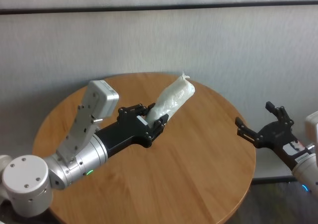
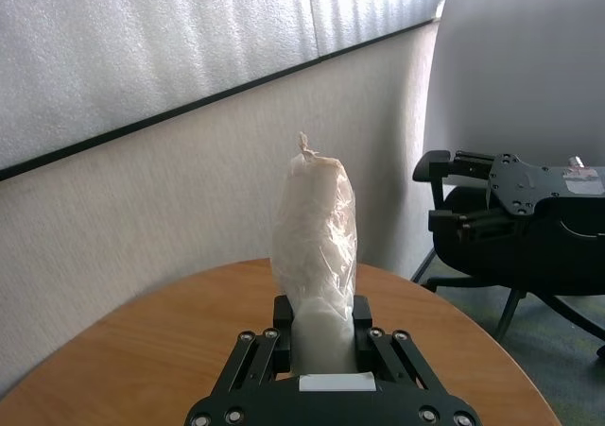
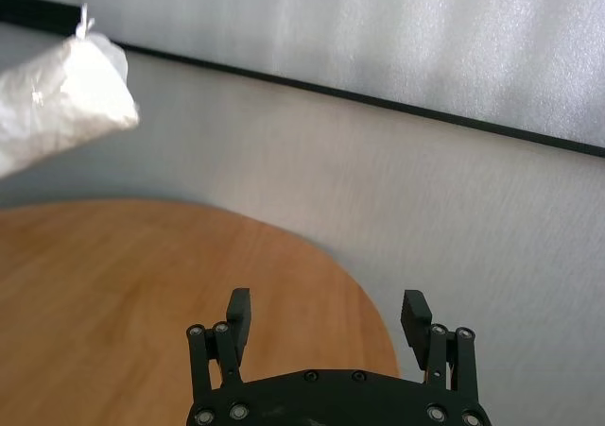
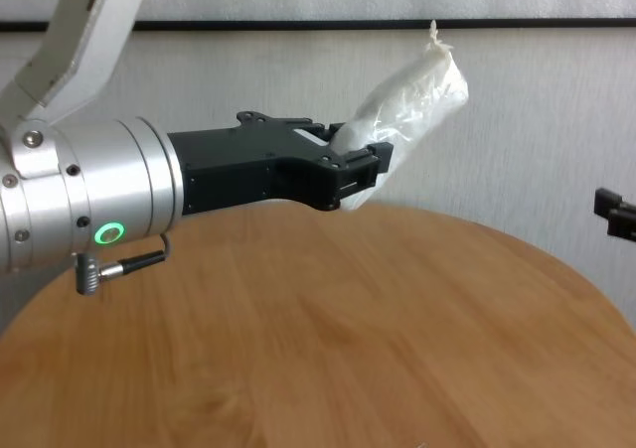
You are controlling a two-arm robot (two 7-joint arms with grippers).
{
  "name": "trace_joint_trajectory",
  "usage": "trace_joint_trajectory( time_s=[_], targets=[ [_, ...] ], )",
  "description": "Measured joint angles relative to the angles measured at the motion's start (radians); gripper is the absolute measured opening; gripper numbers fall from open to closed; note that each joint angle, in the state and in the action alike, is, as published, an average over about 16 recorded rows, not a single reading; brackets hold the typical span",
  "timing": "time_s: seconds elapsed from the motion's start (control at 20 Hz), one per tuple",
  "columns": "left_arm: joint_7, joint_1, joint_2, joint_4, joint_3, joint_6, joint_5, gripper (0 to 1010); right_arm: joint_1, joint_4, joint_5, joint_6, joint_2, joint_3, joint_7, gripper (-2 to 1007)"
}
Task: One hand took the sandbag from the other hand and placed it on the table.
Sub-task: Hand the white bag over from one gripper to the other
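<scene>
The white lumpy sandbag [image 1: 174, 100] sticks up at a slant above the round wooden table [image 1: 189, 174], twisted tip uppermost. My left gripper [image 1: 155, 119], on the wrist with the green ring, is shut on the bag's lower end; the left wrist view shows the sandbag [image 2: 317, 247] wedged between its fingers. My right gripper [image 1: 254, 113] hovers open and empty past the table's right edge, well apart from the bag. In the right wrist view the right gripper [image 3: 327, 303] has its jaws spread, with the sandbag [image 3: 57, 105] farther off.
A pale wall with a dark stripe runs close behind the table. A black office chair [image 2: 492, 284] stands on the floor beyond the table's right side, behind the right gripper [image 2: 433, 193].
</scene>
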Motion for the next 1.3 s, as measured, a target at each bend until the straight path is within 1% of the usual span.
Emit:
trace_joint_trajectory(
  time_s=[0.15, 0.25, 0.35, 0.45, 0.65, 0.9, 1.1, 1.3],
  targets=[
    [0.000, 0.000, 0.000, 0.000, 0.000, 0.000, 0.000, 381, -0.012, -0.012, 0.058, -0.007, -0.011, 0.018, 0.043, 1003],
    [0.000, 0.000, 0.000, 0.000, 0.000, 0.000, 0.000, 381, -0.018, -0.020, 0.107, -0.003, -0.022, 0.031, 0.074, 1003],
    [0.000, 0.000, 0.000, 0.000, 0.000, 0.000, 0.000, 381, -0.024, -0.028, 0.158, 0.007, -0.033, 0.043, 0.104, 1003],
    [0.000, 0.000, 0.000, 0.000, 0.000, 0.000, 0.000, 381, -0.029, -0.036, 0.213, 0.025, -0.046, 0.055, 0.135, 1003],
    [0.000, 0.000, 0.000, 0.000, 0.000, 0.000, 0.000, 381, -0.040, -0.055, 0.324, 0.073, -0.073, 0.075, 0.195, 1003],
    [0.000, 0.000, 0.000, 0.000, 0.000, 0.000, 0.000, 381, -0.052, -0.076, 0.450, 0.150, -0.102, 0.091, 0.257, 1003],
    [0.000, 0.000, 0.000, 0.000, 0.000, 0.000, 0.000, 381, -0.056, -0.089, 0.537, 0.210, -0.120, 0.097, 0.292, 1003],
    [0.000, 0.000, 0.000, 0.000, 0.000, 0.000, 0.000, 381, -0.051, -0.097, 0.605, 0.259, -0.132, 0.094, 0.315, 1003]
  ],
)
